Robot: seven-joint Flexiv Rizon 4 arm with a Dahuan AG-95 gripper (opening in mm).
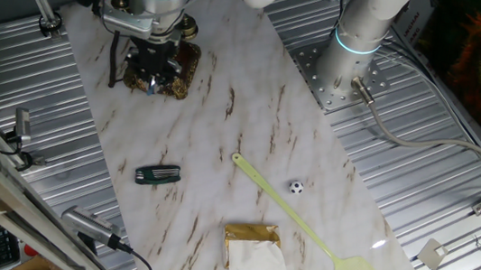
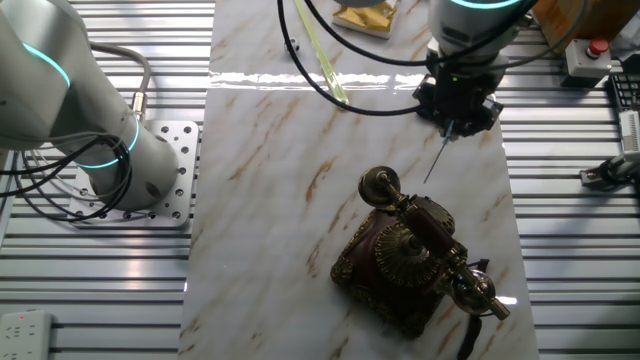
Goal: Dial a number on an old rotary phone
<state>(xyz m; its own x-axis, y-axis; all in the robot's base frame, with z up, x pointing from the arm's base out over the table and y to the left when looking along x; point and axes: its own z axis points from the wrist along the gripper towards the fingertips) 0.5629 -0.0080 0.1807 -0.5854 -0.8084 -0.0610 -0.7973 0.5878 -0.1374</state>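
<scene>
The old rotary phone (image 2: 412,255) stands on the marble board, dark brown with a brass ornate base. Its round dial (image 2: 400,257) faces up, and the handset (image 2: 430,225) with brass ends lies on the cradle. My gripper (image 2: 453,120) hangs above the board beside the phone's far end. It is shut on a thin stick (image 2: 437,158) that points down toward the phone, its tip short of the handset end. In the one fixed view my gripper (image 1: 151,72) covers most of the phone (image 1: 188,64).
On the board lie a dark green tool (image 1: 157,175), a small black-and-white ball (image 1: 295,187), a yellow fly swatter (image 1: 303,222) and a gold box with white tissue (image 1: 252,245). The arm's base (image 1: 343,69) stands on a metal plate beside the board.
</scene>
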